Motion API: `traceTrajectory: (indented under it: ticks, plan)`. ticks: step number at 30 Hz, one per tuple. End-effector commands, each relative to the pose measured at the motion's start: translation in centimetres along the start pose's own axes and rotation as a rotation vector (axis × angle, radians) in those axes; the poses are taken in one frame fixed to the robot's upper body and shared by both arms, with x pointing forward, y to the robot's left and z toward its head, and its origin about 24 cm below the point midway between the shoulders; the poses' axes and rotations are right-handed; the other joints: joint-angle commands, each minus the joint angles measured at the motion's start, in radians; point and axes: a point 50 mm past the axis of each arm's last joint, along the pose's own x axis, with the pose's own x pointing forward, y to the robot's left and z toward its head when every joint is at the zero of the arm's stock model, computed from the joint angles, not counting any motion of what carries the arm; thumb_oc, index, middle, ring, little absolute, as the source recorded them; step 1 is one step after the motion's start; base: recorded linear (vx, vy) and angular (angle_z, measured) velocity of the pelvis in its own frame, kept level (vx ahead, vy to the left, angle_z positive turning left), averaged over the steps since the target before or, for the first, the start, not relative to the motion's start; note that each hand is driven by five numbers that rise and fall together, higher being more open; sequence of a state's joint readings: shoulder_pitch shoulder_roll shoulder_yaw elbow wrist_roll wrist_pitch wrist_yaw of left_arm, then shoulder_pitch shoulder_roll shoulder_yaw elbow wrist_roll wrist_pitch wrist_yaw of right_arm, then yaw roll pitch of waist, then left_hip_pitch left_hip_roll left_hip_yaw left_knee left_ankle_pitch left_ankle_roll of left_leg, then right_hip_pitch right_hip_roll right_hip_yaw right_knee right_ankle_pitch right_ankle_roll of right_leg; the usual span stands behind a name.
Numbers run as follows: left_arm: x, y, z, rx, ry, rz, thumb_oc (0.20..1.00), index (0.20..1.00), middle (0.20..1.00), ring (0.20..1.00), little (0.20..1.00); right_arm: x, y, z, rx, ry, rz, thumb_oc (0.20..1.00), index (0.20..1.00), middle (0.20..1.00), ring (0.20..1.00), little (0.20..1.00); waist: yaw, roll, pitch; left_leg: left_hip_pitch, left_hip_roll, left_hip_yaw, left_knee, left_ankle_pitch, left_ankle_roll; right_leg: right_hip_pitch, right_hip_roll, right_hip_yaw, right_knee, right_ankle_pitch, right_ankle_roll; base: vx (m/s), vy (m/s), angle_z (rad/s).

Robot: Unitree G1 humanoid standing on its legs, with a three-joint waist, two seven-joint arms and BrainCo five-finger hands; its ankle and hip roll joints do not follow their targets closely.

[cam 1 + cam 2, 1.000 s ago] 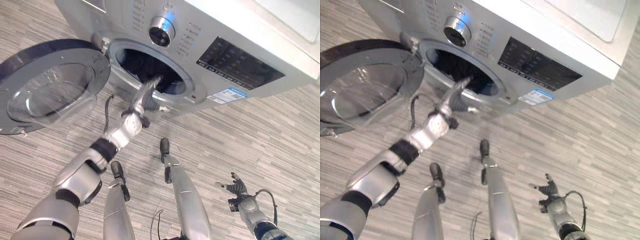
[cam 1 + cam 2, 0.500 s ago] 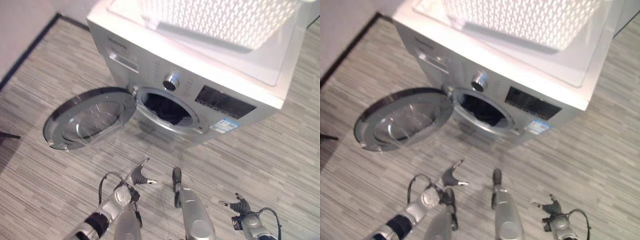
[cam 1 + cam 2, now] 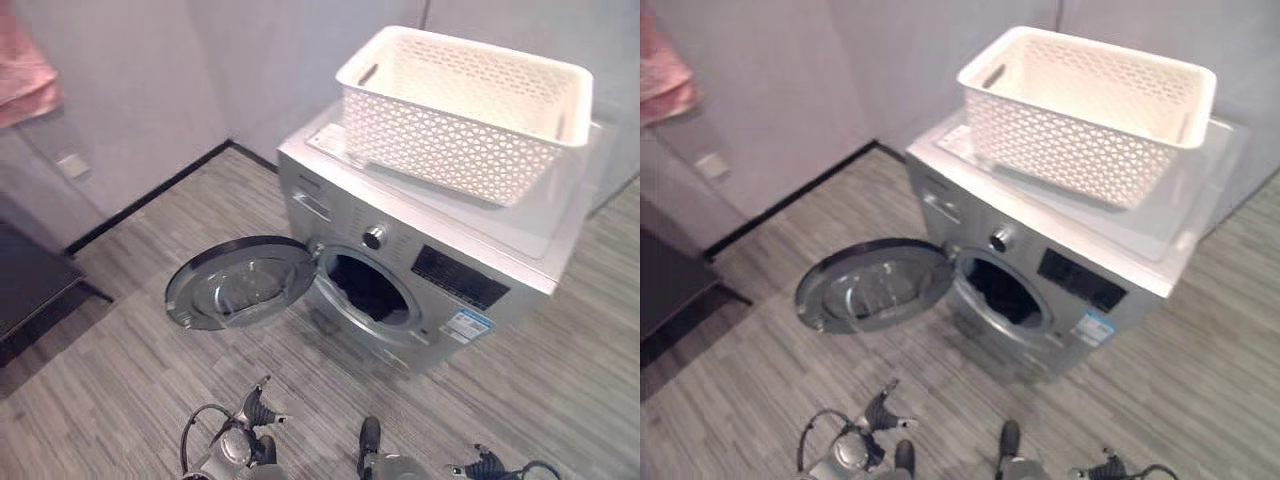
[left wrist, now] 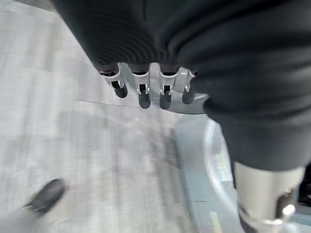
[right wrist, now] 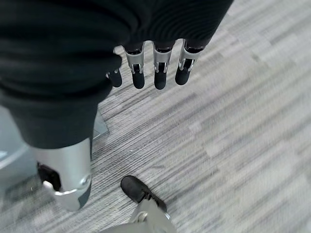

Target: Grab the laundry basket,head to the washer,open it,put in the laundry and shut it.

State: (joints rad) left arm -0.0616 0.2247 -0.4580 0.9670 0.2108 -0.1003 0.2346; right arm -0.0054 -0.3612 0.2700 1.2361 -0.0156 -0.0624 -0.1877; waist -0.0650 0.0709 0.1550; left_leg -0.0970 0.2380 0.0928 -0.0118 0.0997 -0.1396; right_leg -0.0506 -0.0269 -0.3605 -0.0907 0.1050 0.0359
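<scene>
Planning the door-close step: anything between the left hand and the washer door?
Nothing visible. The left hand hangs low, open and empty, over bare floor, in front of the washer door, which is swung fully open toward it. The basket sits atop the washer.

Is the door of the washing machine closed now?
No, the round door is swung wide open to the side of the washer, and the dark drum opening is exposed.

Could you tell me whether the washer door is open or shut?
Open: the washer door is swung wide to one side, exposing the dark drum.
</scene>
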Motion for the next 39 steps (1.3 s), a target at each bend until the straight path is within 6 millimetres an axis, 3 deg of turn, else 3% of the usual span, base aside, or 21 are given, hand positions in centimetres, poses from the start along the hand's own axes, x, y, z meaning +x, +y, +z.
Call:
traceTrajectory:
  ticks: [1, 4, 7, 11, 12, 18, 22, 24, 25, 26, 28, 29, 30, 32, 34, 35, 36, 37, 38, 39]
  plan:
    - [0.2, 1.3, 0.0, 0.029, -0.015, 0.067, 1.0, 1.0, 1.0, 1.0, 1.0, 0.2, -0.7, 0.1, -0.055, 0.014, -0.017, 1.0, 1.0, 1.0, 1.0, 1.0, 0.002, -0.091, 0.014, -0.023, 0.069, 0.064, 0.097, 0.083, -0.023, 0.056, -0.062, 0.021, 0.017, -0.152, 0.057, -0.03, 0.028, 0.67]
    - [-0.1, 0.8, -1.1, 0.03, 0.025, 0.049, 1.0, 1.0, 1.0, 1.0, 1.0, 0.4, -1.0, 0.6, -0.056, 0.006, -0.027, 1.0, 1.0, 1.0, 1.0, 1.0, 0.006, -0.092, -0.002, 0.022, 0.079, 0.012, 0.107, 0.061, -0.017, 0.054, -0.067, 0.025, 0.018, -0.137, 0.064, 0.05, 0.049, 0.53]
    - [-0.8, -0.1, -2.8, 0.035, 0.09, 0.013, 1.0, 1.0, 1.0, 1.0, 1.0, 0.2, -0.2, -0.2, -0.051, 0.033, -0.001, 1.0, 1.0, 1.0, 1.0, 1.0, 0.006, -0.071, -0.03, 0.091, 0.079, -0.048, 0.044, 0.045, -0.025, 0.059, -0.056, 0.035, 0.009, -0.127, 0.08, 0.08, 0.074, -0.07]
    - [-1.0, -0.4, -3.5, 0.032, 0.122, 0.004, 1.0, 1.0, 1.0, 1.0, 1.0, -0.3, 1.1, -1.4, -0.061, 0.066, 0.034, 1.0, 1.0, 1.0, 1.0, 1.0, -0.009, -0.052, -0.048, 0.119, 0.073, -0.02, -0.053, 0.048, -0.047, 0.042, -0.065, 0.039, 0.003, -0.116, 0.088, 0.01, 0.139, 0.23]
    - [-1.3, -0.7, -3.8, 0.017, 0.127, -0.001, 1.0, 1.0, 1.0, 1.0, 1.0, -0.4, 2.0, -1.1, -0.067, 0.055, 0.061, 1.0, 1.0, 1.0, 1.0, 1.0, -0.009, -0.048, -0.055, 0.134, 0.064, -0.001, -0.072, 0.015, -0.049, 0.038, -0.075, 0.047, 0.003, -0.104, 0.098, 0.03, 0.176, 0.16]
    - [-1.5, -0.9, -4.0, 0.015, 0.128, 0.004, 1.0, 1.0, 1.0, 1.0, 1.0, -0.3, 2.8, 0.3, -0.076, 0.012, 0.081, 1.0, 1.0, 1.0, 1.0, 1.0, -0.007, -0.051, -0.058, 0.155, 0.038, 0.027, -0.075, -0.046, -0.04, 0.023, -0.095, 0.071, 0.003, -0.075, 0.117, -0.01, 0.102, -0.14]
    - [-1.5, 0.5, -3.9, -0.063, 0.116, 0.102, 1.0, 1.0, 1.0, 1.0, 1.0, -0.5, 3.6, 0.3, -0.099, 0.014, 0.104, 1.0, 1.0, 1.0, 1.0, 1.0, 0.004, -0.055, -0.068, 0.172, 0.022, 0.044, -0.075, -0.073, -0.033, 0.017, -0.12, 0.069, 0.003, -0.065, 0.134, 0.0, 0.083, -0.11]
    - [-1.7, 2.4, -3.7, -0.154, 0.087, 0.217, 1.0, 1.0, 1.0, 1.0, 1.0, -0.7, 4.0, -0.1, -0.098, 0.026, 0.113, 1.0, 1.0, 1.0, 1.0, 1.0, 0.015, -0.057, -0.071, 0.176, 0.014, 0.043, -0.075, -0.079, -0.031, 0.02, -0.132, 0.062, 0.003, -0.062, 0.142, 0.01, 0.059, 0.02]
    - [-2.2, 5.2, -3.7, -0.252, 0.053, 0.359, 1.0, 1.0, 1.0, 1.0, 1.0, -0.8, 4.2, -0.5, -0.089, 0.042, 0.12, 1.0, 1.0, 1.0, 1.0, 1.0, 0.023, -0.061, -0.071, 0.177, 0.006, 0.036, -0.075, -0.086, -0.03, 0.023, -0.143, 0.059, 0.003, -0.057, 0.148, 0.01, 0.053, 0.0]
    - [-2.3, 5.2, -3.7, -0.252, 0.053, 0.359, 1.0, 1.0, 1.0, 1.0, 1.0, -0.8, 4.2, -0.5, -0.089, 0.042, 0.121, 1.0, 1.0, 1.0, 1.0, 1.0, 0.022, -0.063, -0.073, 0.173, 0.003, 0.035, -0.075, -0.083, -0.029, 0.02, -0.145, 0.059, 0.003, -0.055, 0.148, 0.01, 0.049, 0.0]
    - [-3.2, 8.5, -3.7, -0.319, 0.004, 0.509, 1.0, 1.0, 1.0, 1.0, 1.0, -0.8, 4.1, -0.6, -0.073, 0.044, 0.118, 1.0, 1.0, 1.0, 1.0, 1.0, 0.031, -0.068, -0.075, 0.168, -0.01, 0.03, -0.075, -0.089, -0.026, 0.02, -0.158, 0.052, 0.003, -0.049, 0.153, 0.01, 0.055, 0.09]
    - [-4.2, 12.0, -3.3, -0.329, -0.059, 0.658, 1.0, 1.0, 1.0, 1.0, 1.0, -0.7, 4.0, -0.3, -0.061, 0.036, 0.12, 1.0, 1.0, 1.0, 1.0, 1.0, 0.037, -0.07, -0.079, 0.165, -0.018, 0.035, -0.075, -0.094, -0.026, 0.023, -0.174, 0.043, 0.003, -0.046, 0.158, 0.0, 0.062, 0.1]
    - [-4.2, 12.1, -3.3, -0.329, -0.058, 0.659, 1.0, 1.0, 1.0, 1.0, 1.0, -0.7, 4.1, -0.3, -0.061, 0.035, 0.121, 1.0, 1.0, 1.0, 1.0, 1.0, 0.035, -0.072, -0.079, 0.165, -0.018, 0.035, -0.075, -0.094, -0.026, 0.023, -0.174, 0.043, 0.003, -0.046, 0.159, 0.02, 0.061, 0.1]
    - [-5.1, 15.6, -2.9, -0.295, -0.103, 0.791, 1.0, 1.0, 1.0, 1.0, 1.0, -0.7, 4.0, 0.0, -0.059, 0.021, 0.127, 1.0, 1.0, 1.0, 1.0, 1.0, 0.037, -0.077, -0.082, 0.167, -0.023, 0.041, -0.075, -0.099, -0.028, 0.029, -0.184, 0.039, 0.003, -0.044, 0.164, 0.03, 0.035, 0.06]
    - [-6.2, 19.6, -1.7, -0.269, -0.175, 0.934, 1.0, 1.0, 1.0, 1.0, 1.0, -0.5, 3.8, 0.8, -0.07, -0.006, 0.126, 1.0, 1.0, 1.0, 1.0, 1.0, 0.039, -0.081, -0.081, 0.166, -0.03, 0.042, -0.075, -0.103, -0.027, 0.026, -0.189, 0.042, 0.003, -0.039, 0.17, 0.02, 0.051, 0.03]
    - [-6.8, 22.6, -0.7, -0.233, -0.215, 1.028, 1.0, 1.0, 1.0, 1.0, 1.0, -0.4, 3.7, 1.5, -0.092, -0.035, 0.127, 1.0, 1.0, 1.0, 1.0, 1.0, 0.035, -0.084, -0.081, 0.163, -0.033, 0.047, -0.075, -0.105, -0.028, 0.02, -0.193, 0.049, 0.003, -0.036, 0.174, 0.01, 0.052, 0.02]
    - [-6.8, 22.7, -0.6, -0.232, -0.216, 1.03, 1.0, 1.0, 1.0, 1.0, 1.0, -0.4, 3.8, 1.6, -0.091, -0.037, 0.127, 1.0, 1.0, 1.0, 1.0, 1.0, 0.036, -0.085, -0.08, 0.163, -0.033, 0.048, -0.075, -0.105, -0.028, 0.02, -0.193, 0.05, 0.003, -0.036, 0.174, 0.01, 0.07, 0.02]
    - [-7.3, 25.6, 0.8, -0.201, -0.258, 1.103, 1.0, 1.0, 1.0, 1.0, 1.0, -0.2, 3.5, 2.4, -0.103, -0.064, 0.121, 1.0, 1.0, 1.0, 1.0, 1.0, 0.031, -0.089, -0.075, 0.156, -0.035, 0.051, -0.075, -0.104, -0.027, 0.009, -0.195, 0.056, 0.003, -0.031, 0.179, -0.02, 0.04, 0.0]
    - [-7.5, 27.1, 1.5, -0.189, -0.27, 1.131, 1.0, 1.0, 1.0, 1.0, 1.0, -0.2, 3.4, 2.8, -0.105, -0.078, 0.117, 1.0, 1.0, 1.0, 1.0, 1.0, 0.026, -0.091, -0.07, 0.149, -0.034, 0.051, -0.075, -0.102, -0.028, 0.001, -0.196, 0.059, 0.003, -0.028, 0.18, -0.02, 0.039, -0.03]
    - [-7.5, 27.2, 1.6, -0.188, -0.273, 1.131, 1.0, 1.0, 1.0, 1.0, 1.0, -0.2, 3.4, 2.9, -0.102, -0.08, 0.118, 1.0, 1.0, 1.0, 1.0, 1.0, 0.028, -0.093, -0.07, 0.146, -0.034, 0.051, -0.075, -0.101, -0.027, 0.0, -0.196, 0.059, 0.003, -0.028, 0.18, -0.05, 0.021, -0.01]
